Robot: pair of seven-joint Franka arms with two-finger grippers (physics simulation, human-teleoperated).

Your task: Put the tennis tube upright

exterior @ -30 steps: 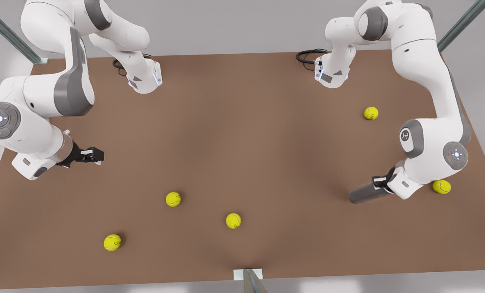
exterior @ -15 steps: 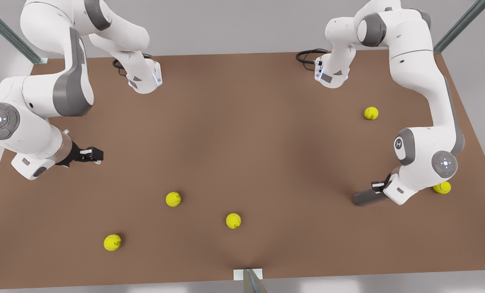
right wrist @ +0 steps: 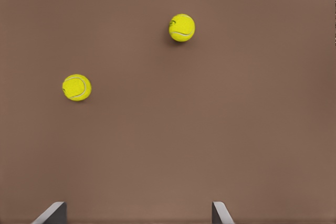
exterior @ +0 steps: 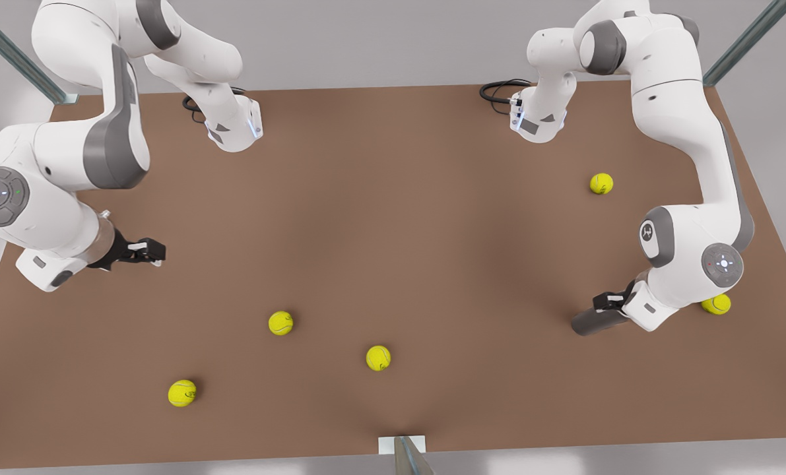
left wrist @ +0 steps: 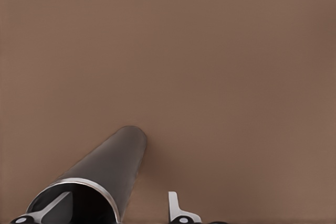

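Table (exterior: pixel 419 198) mid wide open; tennis balls (exterior: pixel 378 357) dot front, one (exterior: pixel 717 304) by tennis tube (exterior: pixel 594 320).

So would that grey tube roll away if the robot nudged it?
Probably: the tennis tube is a smooth round cylinder, tilted, not standing. It looks stiff and hollow, so likely light. The left gripper is open around its rim.

The left gripper (exterior: pixel 609 302) is found at the front view's right, low over the table, with its arm bent steeply down from the elbow. One finger (left wrist: pixel 174 203) is seen outside the tennis tube (exterior: pixel 594 320) and the other inside its rim, but the wall isn't clamped. The right gripper (exterior: pixel 155 252) is held at the front view's left, above the table, its fingers (right wrist: pixel 219 212) spread apart and empty; this arm is waiting.
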